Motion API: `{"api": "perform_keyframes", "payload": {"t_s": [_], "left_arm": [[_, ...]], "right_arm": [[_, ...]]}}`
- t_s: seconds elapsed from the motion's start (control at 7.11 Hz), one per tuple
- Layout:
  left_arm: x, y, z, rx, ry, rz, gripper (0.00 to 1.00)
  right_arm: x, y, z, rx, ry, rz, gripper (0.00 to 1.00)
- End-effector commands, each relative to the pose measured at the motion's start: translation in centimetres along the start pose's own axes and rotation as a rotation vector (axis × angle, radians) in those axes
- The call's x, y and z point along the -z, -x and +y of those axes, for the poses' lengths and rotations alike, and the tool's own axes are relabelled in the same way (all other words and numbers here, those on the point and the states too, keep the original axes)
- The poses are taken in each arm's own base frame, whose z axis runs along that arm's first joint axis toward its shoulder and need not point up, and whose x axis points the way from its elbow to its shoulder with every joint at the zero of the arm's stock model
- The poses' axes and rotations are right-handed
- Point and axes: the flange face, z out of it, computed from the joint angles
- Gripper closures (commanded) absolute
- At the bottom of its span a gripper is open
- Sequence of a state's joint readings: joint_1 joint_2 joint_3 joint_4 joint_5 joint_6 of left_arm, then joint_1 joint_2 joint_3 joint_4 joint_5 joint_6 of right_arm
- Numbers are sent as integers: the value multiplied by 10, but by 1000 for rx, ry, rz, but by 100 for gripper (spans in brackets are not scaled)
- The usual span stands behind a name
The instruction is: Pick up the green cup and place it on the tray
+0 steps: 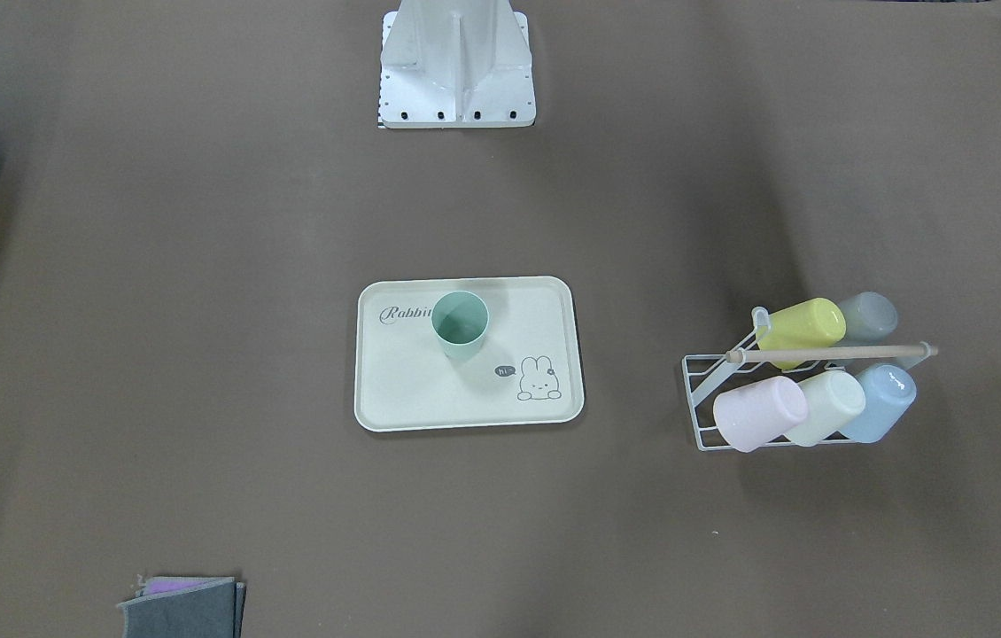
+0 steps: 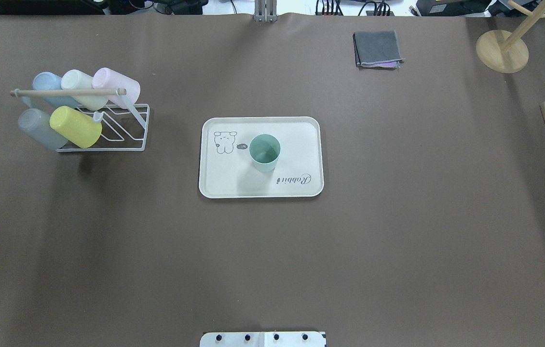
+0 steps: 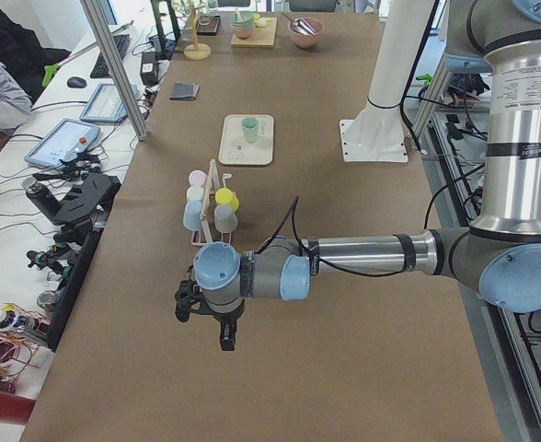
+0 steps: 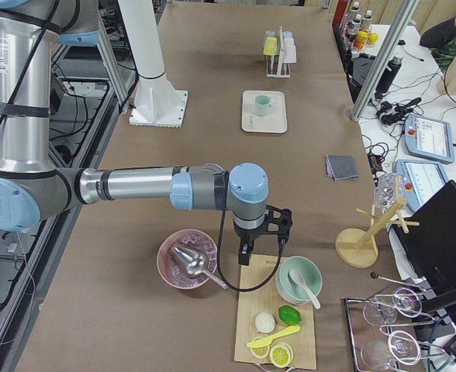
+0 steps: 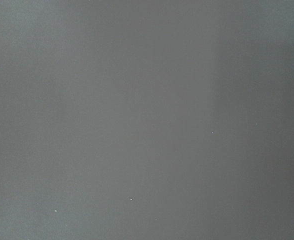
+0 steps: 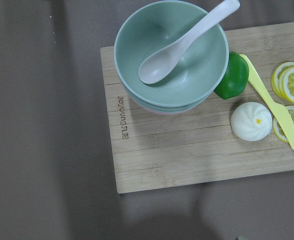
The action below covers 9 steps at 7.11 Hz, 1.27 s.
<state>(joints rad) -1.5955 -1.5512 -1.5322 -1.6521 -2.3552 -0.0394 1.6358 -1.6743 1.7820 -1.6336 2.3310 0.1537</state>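
A long table [image 2: 398, 241] covered in brown paper runs down the middle of the room, with operators' desks along one side.

The left gripper [image 3: 226, 343] hangs point-down over bare brown paper at its own end of the table. Its wrist camera shows nothing but that plain surface. It appears only in the side view, so I cannot tell whether its fingers are apart or together. Just beyond it along the table stands a white wire rack [image 2: 130, 130] holding five tilted cups, among them a yellow cup [image 2: 75, 126]. Beyond the rack, well apart from this gripper, is the tray [image 2: 234, 178].

The green cup [image 2: 265, 153] stands upright on the tray, mouth up, near the middle, between the bunny drawing and the "Rabbit" script. Nothing is touching it.

The right gripper [image 4: 246, 254] hovers at the opposite end, again seen only from the side, so I cannot tell its state either. Directly beneath it is the edge of a wooden board [image 6: 187, 160]. To one side of it is a pink bowl [image 4: 166, 263], to the other a green bowl [image 6: 202, 55] with a pale spoon [image 6: 157, 67]. A lime [image 6: 233, 75], a white bun [image 6: 251, 121], lemon slices [image 6: 292, 82] and a yellow knife [image 6: 272, 100] also lie on the board. The tray and cup are far down the table from this gripper, past a folded grey cloth [image 2: 377, 48].
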Motion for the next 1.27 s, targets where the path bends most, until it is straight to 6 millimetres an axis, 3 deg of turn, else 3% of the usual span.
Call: {"api": "perform_keyframes", "payload": {"t_s": [0.0,1.13], "left_arm": [[3,0,-4,-6,-8,-32,2],[2,0,-2,-4,-8,-28,2]], "right_arm": [[-1,-1,0,-3,3,3,0],[-6,-10,6,-18,13,0,0]]}}
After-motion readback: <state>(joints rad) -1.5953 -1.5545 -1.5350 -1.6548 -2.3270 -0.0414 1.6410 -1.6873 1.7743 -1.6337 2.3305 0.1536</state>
